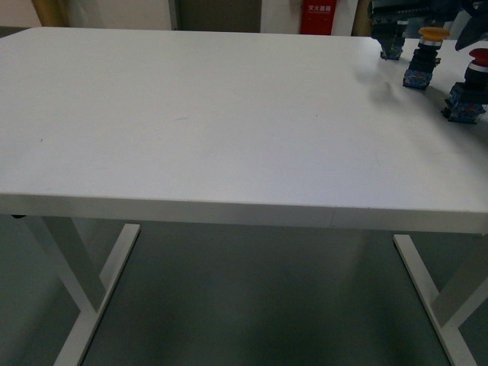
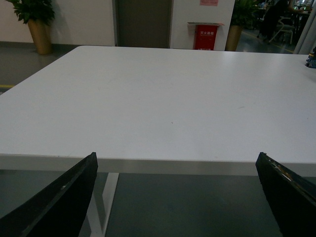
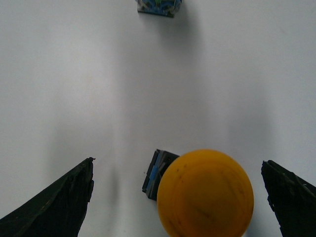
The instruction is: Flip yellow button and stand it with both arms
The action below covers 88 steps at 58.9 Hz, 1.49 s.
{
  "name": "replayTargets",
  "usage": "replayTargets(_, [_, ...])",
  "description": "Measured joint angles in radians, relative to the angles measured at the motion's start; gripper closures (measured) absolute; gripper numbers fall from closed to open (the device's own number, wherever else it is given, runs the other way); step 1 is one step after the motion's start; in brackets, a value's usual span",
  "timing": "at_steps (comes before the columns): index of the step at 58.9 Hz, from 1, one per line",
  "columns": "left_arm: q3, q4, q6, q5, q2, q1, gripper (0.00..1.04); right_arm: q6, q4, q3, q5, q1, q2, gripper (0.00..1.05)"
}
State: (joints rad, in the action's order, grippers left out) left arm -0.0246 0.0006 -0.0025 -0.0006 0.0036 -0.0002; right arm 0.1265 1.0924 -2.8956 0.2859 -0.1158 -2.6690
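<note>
The yellow button (image 1: 425,58) stands cap-up near the table's far right corner, its blue-grey block on the white top. In the right wrist view its orange-yellow cap (image 3: 205,193) fills the space between the fingers, with the block's corner (image 3: 156,173) showing beside it. My right gripper (image 3: 177,160) hangs open above the button, one finger (image 3: 64,202) on each side, both apart from the cap. My left gripper (image 2: 177,154) is open and holds nothing, sitting just off the near table edge (image 2: 173,167). The front view does not show it.
A red-capped button (image 1: 471,90) stands right of the yellow one. Another blue-grey button block (image 1: 391,49) sits behind to its left, also at the frame edge (image 3: 158,6). The white table (image 1: 191,122) spreads left. A red box (image 2: 206,35) and a potted plant (image 2: 37,22) stand beyond.
</note>
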Motion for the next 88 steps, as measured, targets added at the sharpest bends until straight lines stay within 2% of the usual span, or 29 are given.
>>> replayTargets(7, [0.000, 0.000, 0.000, 0.000, 0.000, 0.000, 0.06, -0.017, -0.026, 0.000, -0.002, 0.001, 0.000, 0.14])
replayTargets(10, [0.000, 0.000, 0.000, 0.000, 0.000, 0.000, 0.06, -0.024, -0.031, 0.000, 0.001, 0.002, 0.000, 0.13])
replayTargets(14, [0.000, 0.000, 0.000, 0.000, 0.000, 0.000, 0.06, -0.034, -0.043, 0.000, 0.007, 0.003, 0.000, 0.02])
replayTargets(20, [0.000, 0.000, 0.000, 0.000, 0.000, 0.000, 0.06, -0.049, -0.060, 0.000, 0.022, 0.006, 0.000, 0.05])
replayTargets(22, [0.000, 0.000, 0.000, 0.000, 0.000, 0.000, 0.06, -0.068, -0.071, 0.000, 0.026, 0.008, 0.002, 0.12])
replayTargets(24, [0.000, 0.000, 0.000, 0.000, 0.000, 0.000, 0.06, -0.078, -0.076, 0.000, 0.032, 0.009, 0.003, 0.15])
replayTargets(30, [0.000, 0.000, 0.000, 0.000, 0.000, 0.000, 0.06, -0.135, -0.103, 0.000, 0.037, 0.014, 0.018, 0.03])
replayTargets(37, [0.000, 0.000, 0.000, 0.000, 0.000, 0.000, 0.06, -0.212, -0.120, 0.000, 0.017, 0.023, 0.069, 0.12])
replayTargets(39, [0.000, 0.000, 0.000, 0.000, 0.000, 0.000, 0.06, -0.212, -0.121, 0.000, 0.011, 0.024, 0.081, 0.11])
replayTargets(41, [0.000, 0.000, 0.000, 0.000, 0.000, 0.000, 0.06, -0.233, -0.124, 0.000, -0.001, 0.026, 0.108, 0.03])
replayTargets(44, [0.000, 0.000, 0.000, 0.000, 0.000, 0.000, 0.06, -0.256, -0.138, 0.018, -0.037, 0.034, 0.166, 0.07])
replayTargets(49, [0.000, 0.000, 0.000, 0.000, 0.000, 0.000, 0.06, -0.252, -0.300, 0.245, -0.133, 0.043, 0.326, 0.07])
replayTargets(54, [0.000, 0.000, 0.000, 0.000, 0.000, 0.000, 0.06, -0.211, -0.504, 0.634, -0.248, 0.062, 0.625, 0.07])
replayTargets(66, [0.000, 0.000, 0.000, 0.000, 0.000, 0.000, 0.06, -0.072, -0.718, 1.194, -0.416, 0.099, 1.153, 0.07])
replayTargets(73, [0.000, 0.000, 0.000, 0.000, 0.000, 0.000, 0.06, 0.029, -0.797, 1.461, -0.469, 0.116, 1.373, 0.07])
replayTargets(80, [0.000, 0.000, 0.000, 0.000, 0.000, 0.000, 0.06, 0.143, -0.865, 1.676, -0.500, 0.123, 1.504, 0.07])
replayTargets(84, [0.000, 0.000, 0.000, 0.000, 0.000, 0.000, 0.06, 0.041, -1.086, 1.891, -0.322, 0.116, 1.640, 0.23])
replayTargets(88, [0.000, 0.000, 0.000, -0.001, 0.000, 0.000, 0.06, -0.040, -1.194, 2.055, -0.289, 0.116, 1.768, 0.35])
